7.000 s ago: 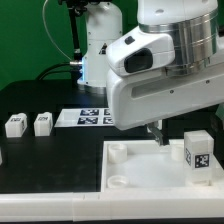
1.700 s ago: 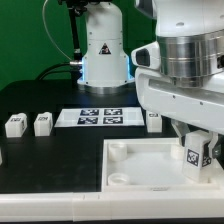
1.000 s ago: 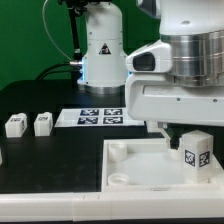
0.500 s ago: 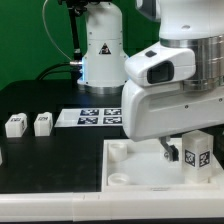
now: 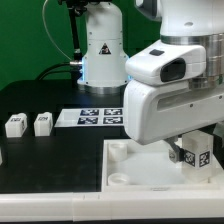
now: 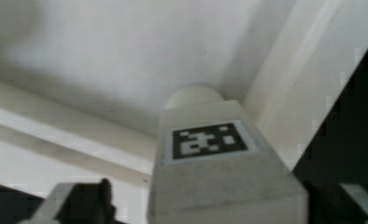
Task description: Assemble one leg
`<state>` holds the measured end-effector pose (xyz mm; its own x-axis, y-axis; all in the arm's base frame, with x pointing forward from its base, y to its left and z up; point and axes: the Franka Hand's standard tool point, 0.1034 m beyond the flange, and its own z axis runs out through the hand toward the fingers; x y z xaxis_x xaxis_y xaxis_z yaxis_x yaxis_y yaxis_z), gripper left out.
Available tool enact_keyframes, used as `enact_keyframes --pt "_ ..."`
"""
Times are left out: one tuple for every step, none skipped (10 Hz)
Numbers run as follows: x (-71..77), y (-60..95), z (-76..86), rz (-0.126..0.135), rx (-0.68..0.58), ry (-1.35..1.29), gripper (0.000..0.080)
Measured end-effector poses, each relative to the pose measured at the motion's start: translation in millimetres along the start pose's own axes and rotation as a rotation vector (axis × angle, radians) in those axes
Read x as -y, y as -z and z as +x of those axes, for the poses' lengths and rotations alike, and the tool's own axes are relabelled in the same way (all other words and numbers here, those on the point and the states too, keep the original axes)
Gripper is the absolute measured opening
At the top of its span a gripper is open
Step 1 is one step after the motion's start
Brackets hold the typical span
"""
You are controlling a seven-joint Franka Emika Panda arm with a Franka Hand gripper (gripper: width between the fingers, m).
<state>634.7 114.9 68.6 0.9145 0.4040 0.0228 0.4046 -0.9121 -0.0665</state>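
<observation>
The leg (image 5: 198, 157), a small white block with a black-and-white tag, stands upright at the near-right corner of the large white square tray-like part (image 5: 135, 168) at the exterior view's right. My gripper (image 5: 196, 160) reaches down from above with a finger on each side of the leg and is closing on it. In the wrist view the leg (image 6: 222, 160) fills the middle, tag up, over a round corner socket (image 6: 195, 97), with my gripper (image 6: 216, 205) round it and a dark finger (image 6: 83, 202) beside it. Two more legs (image 5: 14, 125) (image 5: 42, 123) stand at the left.
The marker board (image 5: 95, 117) lies behind the tray-like part. The arm's white base (image 5: 100, 50) stands at the back. My large white hand hides the table at the back right. The tray-like part's near-left sockets (image 5: 118, 152) are open.
My hand has turned about the leg over the last second. The leg has stayed in place at the tray-like part's corner. The other legs have not moved.
</observation>
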Motion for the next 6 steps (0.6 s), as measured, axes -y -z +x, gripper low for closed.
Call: enact_keyframes --pt "0.0 -0.2 -0.1 0.0 0.0 0.0 0.0287" --pt "-0.1 -0.2 -0.1 0.0 0.0 0.0 0.0287" --pt "0.0 -0.2 -0.1 0.0 0.0 -0.004 0.0288" --pt "0.0 -0.2 -0.1 0.0 0.0 -0.044 0.0288" --pt "0.3 -0.3 0.0 0.002 0.0 -0.088 0.0288" --pt "0.3 -0.3 0.0 0.002 -0.001 -0.183 0.0288"
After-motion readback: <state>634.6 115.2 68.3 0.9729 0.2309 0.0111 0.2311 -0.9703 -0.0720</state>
